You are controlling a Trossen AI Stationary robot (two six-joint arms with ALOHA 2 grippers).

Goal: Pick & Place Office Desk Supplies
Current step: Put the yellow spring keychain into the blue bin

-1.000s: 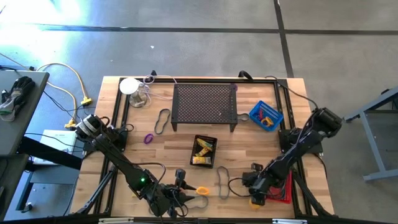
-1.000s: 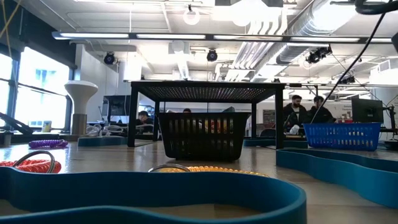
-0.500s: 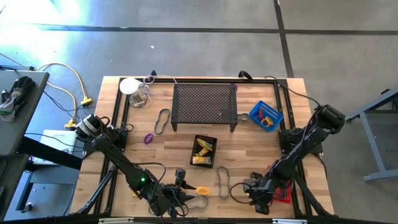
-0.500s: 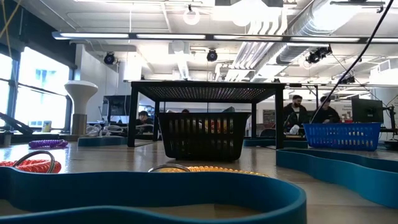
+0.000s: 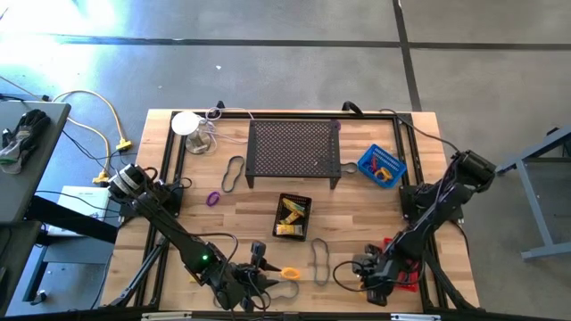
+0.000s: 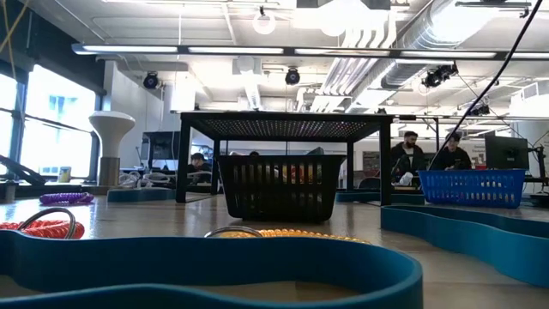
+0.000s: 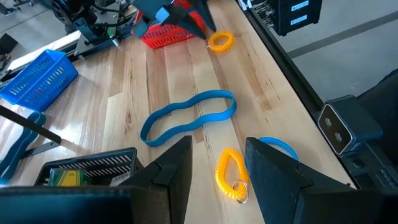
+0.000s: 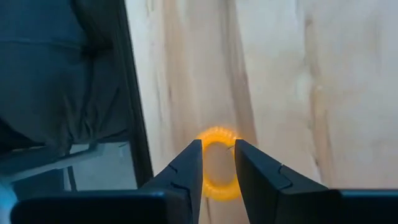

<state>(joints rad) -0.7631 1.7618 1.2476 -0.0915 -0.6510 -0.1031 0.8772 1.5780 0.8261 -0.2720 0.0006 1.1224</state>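
Bench: pale wooden planks with a black frame around the edge.

Right gripper: low at the near edge of the bench, just beside the red mesh basket. In the right wrist view its fingers are above a yellow coil ring lying flat on the wood. A narrow gap remains between the jaws; they do not pinch the ring.

Left gripper: at the near edge, left of centre. Jaws parted, nothing between them. An orange-yellow coil ring with a metal split ring lies on the wood just ahead of its fingers.

Blue band loop: flat on the bench beyond that coil, between the two grippers.

Black mesh basket: mid-bench, holding yellow packets.

Black perforated stand: towards the far side, upright on its legs.

Blue mesh basket: right of the stand, with small coloured items inside.

Purple ring: left of the black basket, well apart from it.

Dark band loop: just left of the stand.

People: visible in the room beyond the bench in the low view.
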